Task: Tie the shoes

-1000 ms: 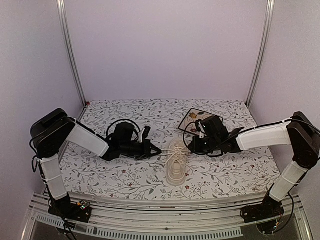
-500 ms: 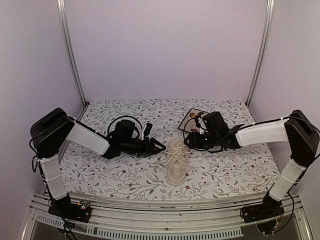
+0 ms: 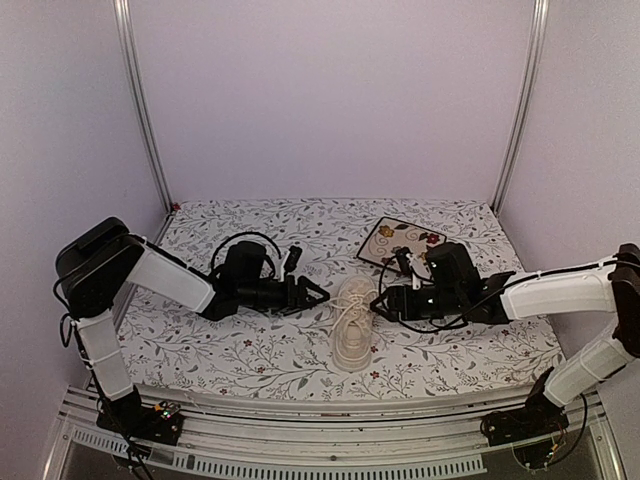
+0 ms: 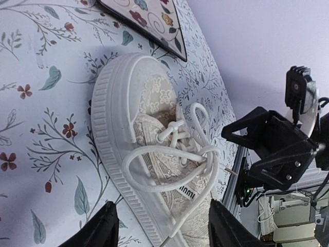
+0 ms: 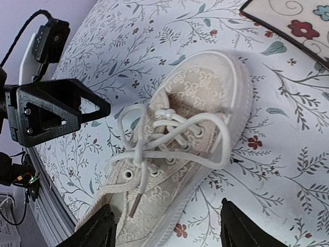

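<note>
A: Sneaker position?
B: Sneaker sits mid-counter, toe pointing far, laces looped loosely on top.
A: Hands?
B: Left hand and right hand flank it, fingers apart, both empty.

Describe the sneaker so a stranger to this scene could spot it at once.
Start from the floral-print table. Near its middle, between the left gripper and the right gripper, lies the sneaker, toe pointing away from the arm bases. It is the only cream-white lace-up thing, unlike the flat dark-edged tile beyond it.
</note>
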